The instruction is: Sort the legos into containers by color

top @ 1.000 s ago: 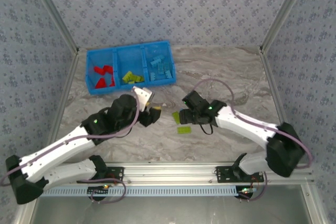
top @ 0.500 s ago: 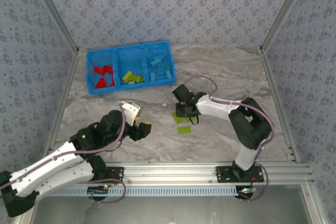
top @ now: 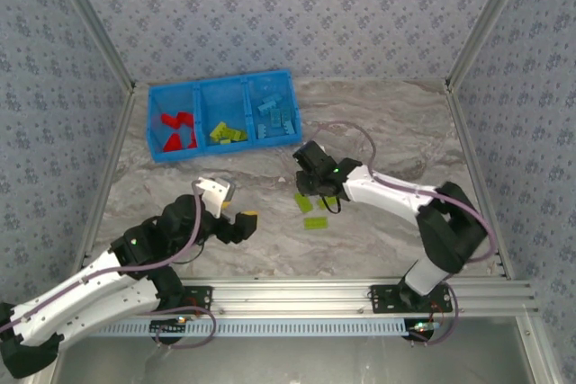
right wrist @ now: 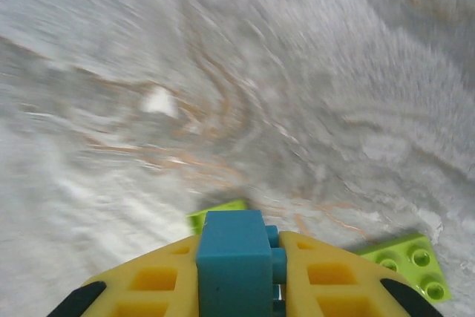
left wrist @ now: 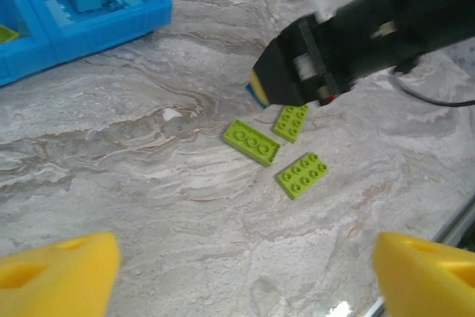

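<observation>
My right gripper [right wrist: 237,280] is shut on a light blue lego [right wrist: 234,257], held just above the marble table beside three loose lime legos [top: 315,221]. One lime lego [right wrist: 404,261] lies to its right and another [right wrist: 215,214] peeks out behind the blue one. My left gripper [left wrist: 241,280] stands wide open with nothing between its yellow fingertips [left wrist: 59,272], high over bare table. Ahead of it lie the lime legos [left wrist: 252,142] and the right gripper [left wrist: 260,87]. The blue bin [top: 225,81] holds red legos [top: 177,130], lime legos [top: 227,133] and light blue legos [top: 274,114] in separate containers.
The bin [left wrist: 111,27] sits at the far left of the table, near the left wall. An aluminium rail [top: 297,294] runs along the near edge. A purple cable [top: 360,137] loops above the right arm.
The left arm has drawn back toward the near left and its jaws have opened wide. The right gripper has closed on the light blue lego beside the lime ones.
</observation>
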You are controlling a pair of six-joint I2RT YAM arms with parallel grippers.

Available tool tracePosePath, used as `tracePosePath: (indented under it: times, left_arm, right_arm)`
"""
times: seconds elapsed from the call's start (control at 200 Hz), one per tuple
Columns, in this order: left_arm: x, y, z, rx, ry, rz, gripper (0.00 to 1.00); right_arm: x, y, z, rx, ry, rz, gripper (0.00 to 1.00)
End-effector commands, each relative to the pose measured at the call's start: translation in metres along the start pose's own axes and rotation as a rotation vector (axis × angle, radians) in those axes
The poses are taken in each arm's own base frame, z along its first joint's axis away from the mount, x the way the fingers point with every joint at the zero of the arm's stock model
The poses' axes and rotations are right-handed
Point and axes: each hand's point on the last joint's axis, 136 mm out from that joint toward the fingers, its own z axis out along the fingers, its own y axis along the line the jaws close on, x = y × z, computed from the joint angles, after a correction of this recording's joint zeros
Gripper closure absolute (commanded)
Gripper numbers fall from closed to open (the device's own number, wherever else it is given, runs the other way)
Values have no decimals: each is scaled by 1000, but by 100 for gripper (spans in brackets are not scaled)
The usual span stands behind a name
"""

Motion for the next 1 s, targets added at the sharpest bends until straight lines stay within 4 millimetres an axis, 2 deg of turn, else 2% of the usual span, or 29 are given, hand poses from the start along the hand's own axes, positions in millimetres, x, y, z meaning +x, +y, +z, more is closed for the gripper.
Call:
tracePosePath:
  times: [0.0, 0.035, 0.045, 0.075, 0.18, 0.305, 0.4, 0.475, 0.59, 0.76, 0.82, 0.889, 0.994]
  left_arm:
    - [-14, 21, -11, -125, -61, -85, 1]
    - [-16, 27, -13, -161, -71, -97, 1]
    - [-16, 29, -13, -169, -75, -99, 1]
    - [-18, 33, -15, -194, -83, -106, 1]
    - [-20, 42, -19, -246, -98, -131, 1]
    - [-17, 48, -21, -285, -85, -156, 1]
    - [-15, 52, -21, -307, -78, -189, 1]
    - [-14, 53, -21, -313, -75, -208, 1]
    - [-12, 52, -19, -312, -59, -226, 1]
    - [-4, 52, -11, -344, -1, -250, 1]
    - [0, 53, -6, -357, 22, -267, 1]
    - [5, 50, 2, -356, 43, -294, 1]
    - [11, 48, 14, -361, 60, -360, 1]
  right_arm:
    - [-51, 29, -31, -89, -162, -51, 78]
    - [-57, 36, -28, -102, -173, -66, 78]
    - [-68, 42, -32, -114, -197, -65, 78]
    - [-81, 48, -32, -120, -222, -72, 78]
    - [-117, 64, -16, -108, -278, -108, 78]
    - [-160, 68, 10, -72, -358, -116, 78]
    - [-183, 67, 38, -26, -378, -130, 79]
    - [-193, 68, 61, -4, -373, -143, 78]
    - [-197, 65, 99, 24, -335, -130, 78]
    - [-206, 64, 131, 22, -280, -125, 65]
    - [-213, 66, 133, 9, -275, -126, 57]
    - [-218, 64, 132, 14, -265, -132, 53]
    - [-224, 61, 114, 11, -264, -140, 49]
